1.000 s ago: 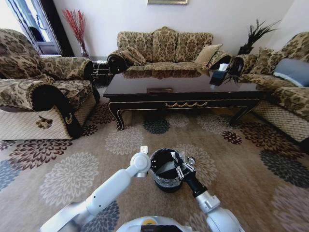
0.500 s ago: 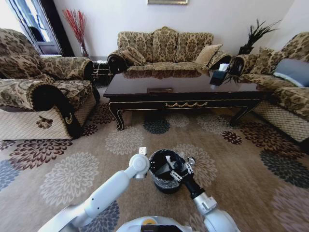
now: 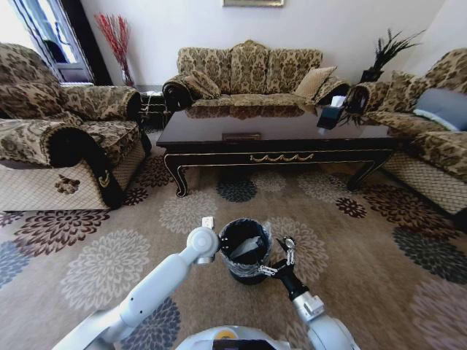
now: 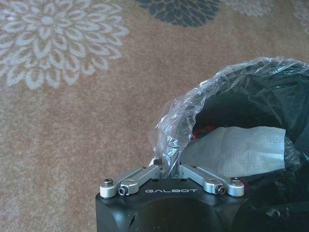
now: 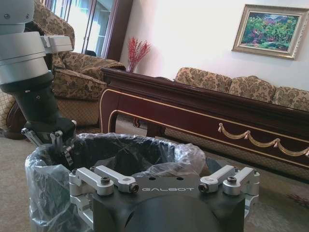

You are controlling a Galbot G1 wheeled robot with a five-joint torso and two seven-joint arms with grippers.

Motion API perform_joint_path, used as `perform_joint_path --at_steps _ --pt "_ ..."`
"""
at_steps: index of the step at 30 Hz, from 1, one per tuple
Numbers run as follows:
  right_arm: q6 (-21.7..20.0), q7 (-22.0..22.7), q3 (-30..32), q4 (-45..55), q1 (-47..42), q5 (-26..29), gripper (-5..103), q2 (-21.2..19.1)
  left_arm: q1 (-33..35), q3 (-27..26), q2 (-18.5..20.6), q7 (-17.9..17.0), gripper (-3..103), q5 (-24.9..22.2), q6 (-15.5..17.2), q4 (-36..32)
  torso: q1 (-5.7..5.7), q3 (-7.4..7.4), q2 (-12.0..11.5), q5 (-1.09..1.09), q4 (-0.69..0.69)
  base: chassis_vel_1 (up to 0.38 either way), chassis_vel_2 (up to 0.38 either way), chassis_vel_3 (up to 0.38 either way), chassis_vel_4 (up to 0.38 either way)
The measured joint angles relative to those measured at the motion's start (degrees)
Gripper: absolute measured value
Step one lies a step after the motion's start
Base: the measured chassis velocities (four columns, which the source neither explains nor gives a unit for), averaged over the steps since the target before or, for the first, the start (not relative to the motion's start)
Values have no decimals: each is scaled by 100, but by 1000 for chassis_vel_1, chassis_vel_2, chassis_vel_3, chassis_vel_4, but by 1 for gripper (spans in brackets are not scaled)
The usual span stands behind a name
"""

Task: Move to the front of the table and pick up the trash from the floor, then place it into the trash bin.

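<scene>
Flower-medallion floor (image 3: 109, 270) before the dark table (image 3: 277, 135), trash bin (image 3: 246, 251) at six o'clock holding white trash (image 4: 236, 151), left gripper (image 4: 166, 170) fingers closed on its liner, right gripper (image 5: 164, 178) fingers spread at the rim, "GALBOT" on both.

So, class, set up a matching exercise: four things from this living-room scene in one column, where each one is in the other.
Things:
1. trash bin
2. white paper piece
3. left tool
4. table

Places:
A. in front of the sofa
B. pinching the bag at the bin's rim
C. on the carpet between the two arms
D. inside the bin

Pairs: 1-C, 2-D, 3-B, 4-A
</scene>
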Motion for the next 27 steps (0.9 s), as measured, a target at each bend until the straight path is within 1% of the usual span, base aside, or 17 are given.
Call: perform_joint_path --at_steps 4,6,8,11,13,16,18,19,21,22,23,24,25,27 --pt "-2 3 47 9 -6 59 100 -78 163 -429 137 49 0 -13 43 49 0 0 0 -1 0 0 0 0 0" --pt "-5 9 48 8 16 87 100 -100 209 -534 185 58 0 -11 57 55 0 0 0 0 0 0 0 0 0" --pt "-21 36 52 -5 75 164 100 -128 307 -741 282 81 0 6 92 77 0 0 0 0 2 0 0 0 0" --pt "-108 130 36 -87 245 360 100 -139 469 -974 373 124 0 15 127 74 0 0 0 -1 0 0 0 0 0" --pt "-142 169 25 -136 312 421 100 -136 514 -1019 389 136 0 23 132 69 0 0 0 -1 0 0 0 0 0" --pt "-243 316 -39 -597 668 644 100 -79 717 -1175 464 177 0 87 138 32 0 0 0 0 0 0 0 0 0" --pt "-248 329 -44 -675 715 659 100 -72 749 -1198 478 184 0 91 138 25 0 0 0 0 1 0 0 0 0" --pt "-279 367 -67 -946 902 734 100 -58 853 -1285 519 202 0 102 140 -26 0 0 0 0 0 0 0 0 0" --pt "-447 454 -152 -1272 1225 1124 100 -68 1005 -1433 619 242 0 100 152 -86 0 0 0 1 0 0 0 0 0" --pt "-447 454 -152 -1272 1225 1124 100 -68 1005 -1433 619 242 0 100 152 -86 0 0 0 1 0 0 0 0 0" --pt "-609 523 -219 -1390 1394 1496 100 -81 1071 -1510 675 250 0 106 153 -89 0 0 0 0 1 0 0 0 0" --pt "-705 568 -266 -1496 1520 1727 100 -83 1110 -1557 711 256 0 108 153 -94 0 0 0 0 1 0 0 0 0" --pt "-705 568 -266 -1496 1520 1727 100 -83 1110 -1557 711 256 0 108 153 -94 0 0 0 0 1 0 0 0 0" --pt "-813 621 -325 -1850 1816 1995 100 -72 1173 -1632 779 278 0 109 153 -130 0 0 0 0 3 0 0 0 0"
